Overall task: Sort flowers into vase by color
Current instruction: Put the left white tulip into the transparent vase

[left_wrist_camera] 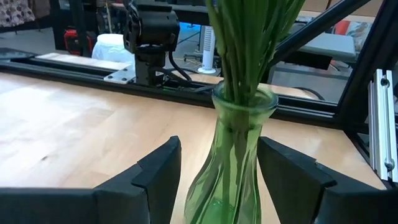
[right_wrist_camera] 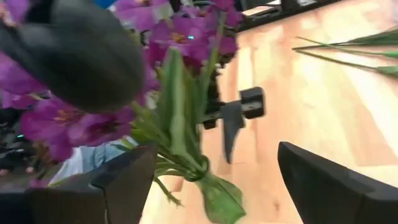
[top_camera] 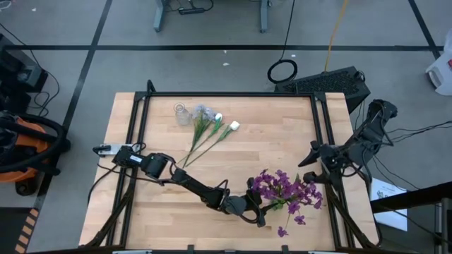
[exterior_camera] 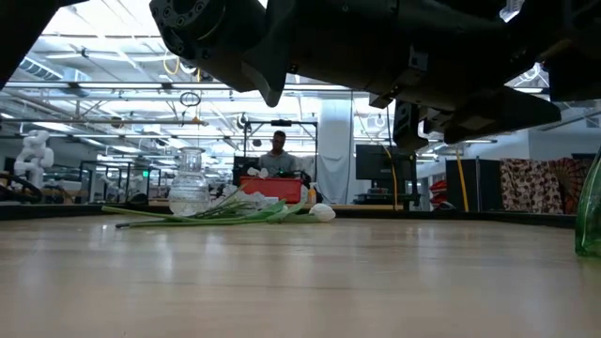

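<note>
A green glass vase (left_wrist_camera: pixel 231 168) stands on the table near its front edge, right of centre, with several purple flowers (top_camera: pixel 286 189) in it. My left gripper (top_camera: pixel 258 212) reaches in level from the left and is part open around the vase. White-budded flowers (top_camera: pixel 212 134) and a pale grey-blue one (top_camera: pixel 203 111) lie flat on the table at the far middle, beside a clear glass vase (top_camera: pixel 182 113). My right gripper (top_camera: pixel 312 162) hangs open above the table's right side, just right of the purple blooms (right_wrist_camera: pixel 180 34), and touches nothing. My left gripper has the green vase between its two parted fingers (left_wrist_camera: pixel 158 177), one on each side of the lower body (left_wrist_camera: pixel 205 186) below the neck. The fingers come in level from the table's left. The vase stands upright, its stems rising straight out of the mouth; its foot is out of view.
Black frame rails (top_camera: pixel 134 141) run along the table's left, right and far edges. A person (exterior_camera: pixel 278 150) sits in the room beyond the far edge. Bare wood lies between the lying flowers and the green vase.
</note>
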